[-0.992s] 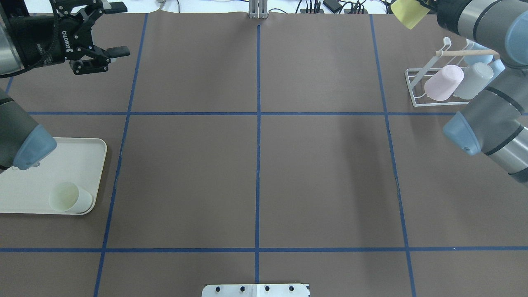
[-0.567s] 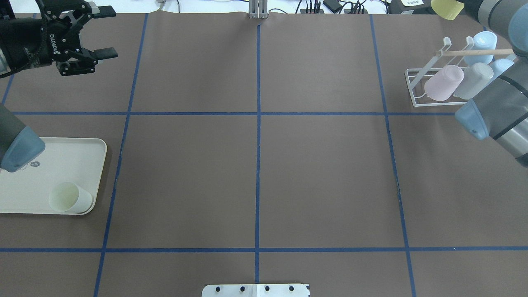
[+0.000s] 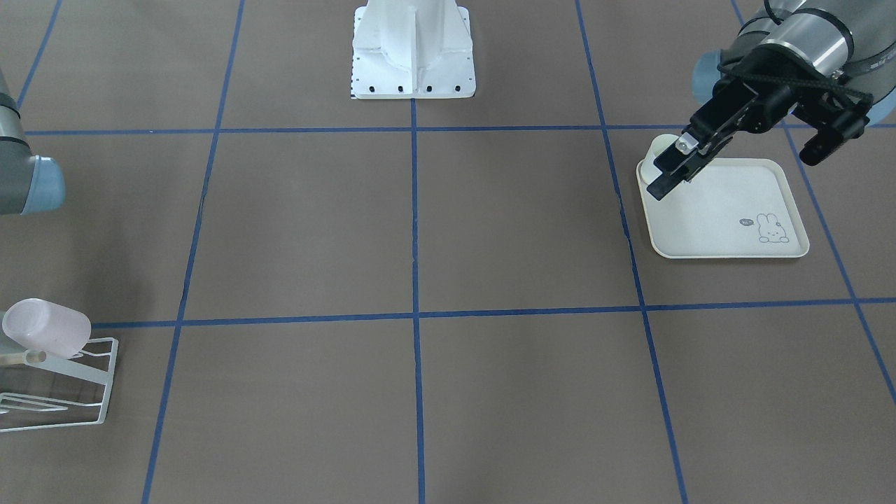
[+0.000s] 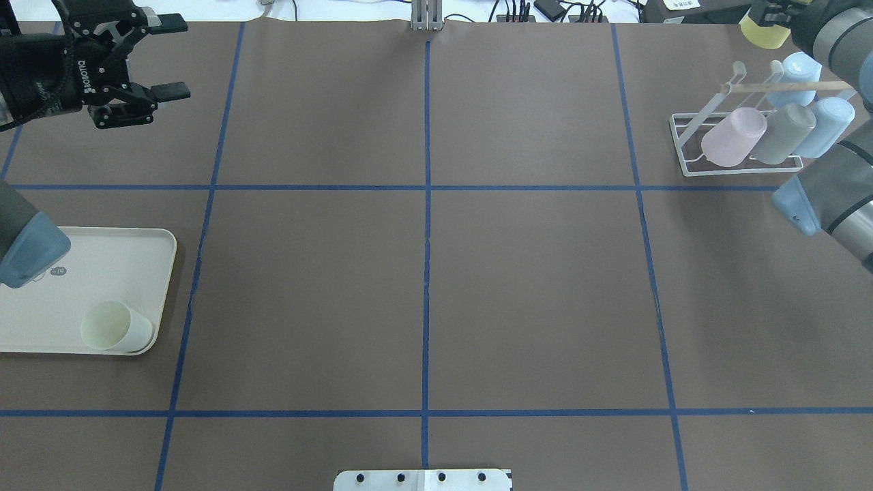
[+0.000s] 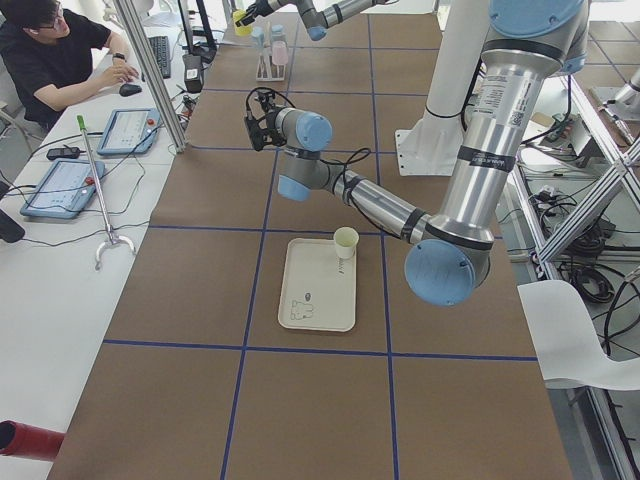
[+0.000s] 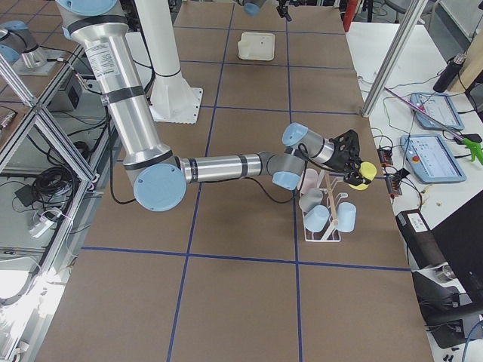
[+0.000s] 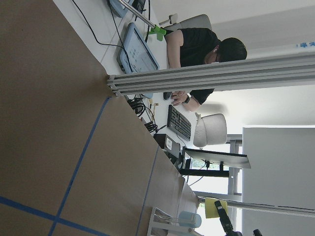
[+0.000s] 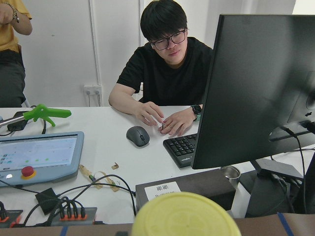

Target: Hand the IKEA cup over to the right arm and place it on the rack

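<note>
My right gripper (image 6: 355, 162) is shut on a yellow IKEA cup (image 4: 767, 32), held in the air just beyond the far end of the rack (image 4: 689, 146). That cup's base fills the bottom of the right wrist view (image 8: 182, 216). The white wire rack (image 6: 321, 215) with its wooden rod carries a pink cup (image 4: 733, 136), a grey cup (image 4: 784, 133) and two blue cups (image 4: 825, 126). At the far left my left gripper (image 4: 176, 56) hangs open and empty, well above the table. In the front-facing view the left gripper (image 3: 736, 173) shows over the tray.
A cream rabbit-print tray (image 4: 102, 273) at the near left holds one pale upright cup (image 4: 116, 326). Beyond the table's far edge is a desk with a seated person (image 8: 167, 73), a monitor (image 8: 261, 88), a keyboard and cables. The robot's base plate (image 3: 413, 77) sits at the near middle.
The right arm has carried the yellow cup rightward, to beyond the rack's far end. The left gripper, still open, has drawn back to the left.
</note>
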